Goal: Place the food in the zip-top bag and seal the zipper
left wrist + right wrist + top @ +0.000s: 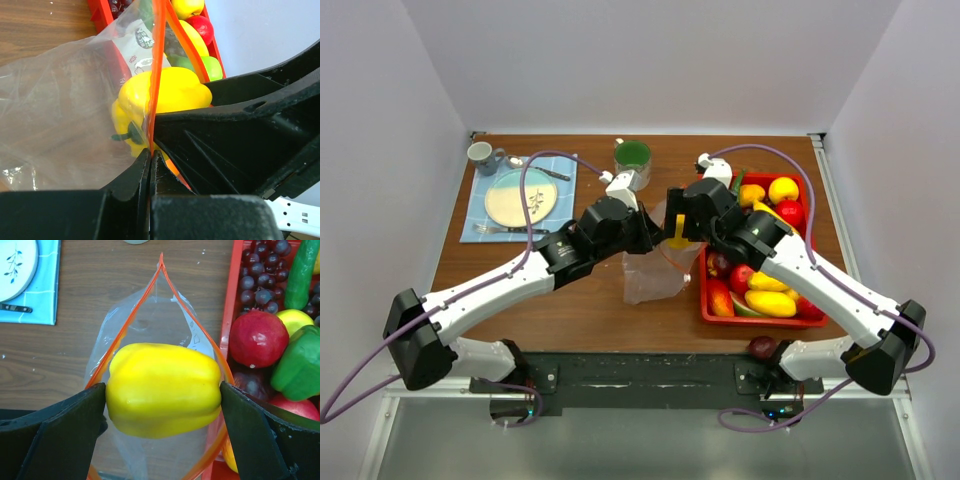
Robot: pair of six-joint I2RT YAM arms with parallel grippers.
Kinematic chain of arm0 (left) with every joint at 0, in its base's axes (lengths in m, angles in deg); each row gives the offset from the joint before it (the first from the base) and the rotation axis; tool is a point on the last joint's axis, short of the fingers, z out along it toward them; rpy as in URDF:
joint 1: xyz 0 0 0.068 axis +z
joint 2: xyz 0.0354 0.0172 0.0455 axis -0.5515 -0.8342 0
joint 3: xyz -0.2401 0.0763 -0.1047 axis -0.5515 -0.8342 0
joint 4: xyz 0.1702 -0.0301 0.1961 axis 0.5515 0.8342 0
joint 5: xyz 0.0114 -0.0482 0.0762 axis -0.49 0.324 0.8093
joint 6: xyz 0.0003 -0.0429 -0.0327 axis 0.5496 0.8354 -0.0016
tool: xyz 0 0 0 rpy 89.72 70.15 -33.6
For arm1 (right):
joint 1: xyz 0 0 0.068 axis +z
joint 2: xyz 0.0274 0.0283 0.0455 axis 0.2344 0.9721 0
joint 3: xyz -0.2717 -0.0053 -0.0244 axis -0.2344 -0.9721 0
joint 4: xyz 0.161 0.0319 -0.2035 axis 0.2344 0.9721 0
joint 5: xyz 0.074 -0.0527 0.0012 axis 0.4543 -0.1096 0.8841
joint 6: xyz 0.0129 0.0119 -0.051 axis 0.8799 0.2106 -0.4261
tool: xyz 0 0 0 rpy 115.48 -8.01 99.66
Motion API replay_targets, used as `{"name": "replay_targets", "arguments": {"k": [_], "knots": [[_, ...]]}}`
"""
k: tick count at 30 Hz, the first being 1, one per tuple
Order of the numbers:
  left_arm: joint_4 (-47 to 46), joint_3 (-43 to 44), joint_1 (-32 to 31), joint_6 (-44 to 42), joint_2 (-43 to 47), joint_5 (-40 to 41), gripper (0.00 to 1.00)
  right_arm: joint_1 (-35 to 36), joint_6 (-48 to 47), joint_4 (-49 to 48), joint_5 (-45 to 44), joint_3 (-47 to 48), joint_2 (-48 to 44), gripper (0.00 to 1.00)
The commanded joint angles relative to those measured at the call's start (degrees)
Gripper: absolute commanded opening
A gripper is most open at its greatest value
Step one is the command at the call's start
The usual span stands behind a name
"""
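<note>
The left arm (510, 282) stretches from its base at the near left diagonally toward the middle. The right arm (820, 280) mirrors it from the near right, so the 2 wrists nearly meet at the centre above the tabletop. The left gripper (150, 162) has its jaws pressed together, pinching the zipper (156, 75). The right gripper (163, 400) has its jaws spread wide, on either side of a yellow pepper (160, 370).
</note>
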Motion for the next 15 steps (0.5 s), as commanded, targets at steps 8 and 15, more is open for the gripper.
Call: {"name": "replay_targets", "arguments": {"k": [8,15], "knots": [[-4.44,-0.61,-0.26,0.62,0.87,-1.3,0.0,-0.05,0.94,-2.52,3.36,2.25,-2.34,0.99],[-5.05,-0.69,-0.26,0.79,0.25,-1.56,0.0,-0.14,0.77,-1.21,2.58,2.51,-2.7,0.99]]}}
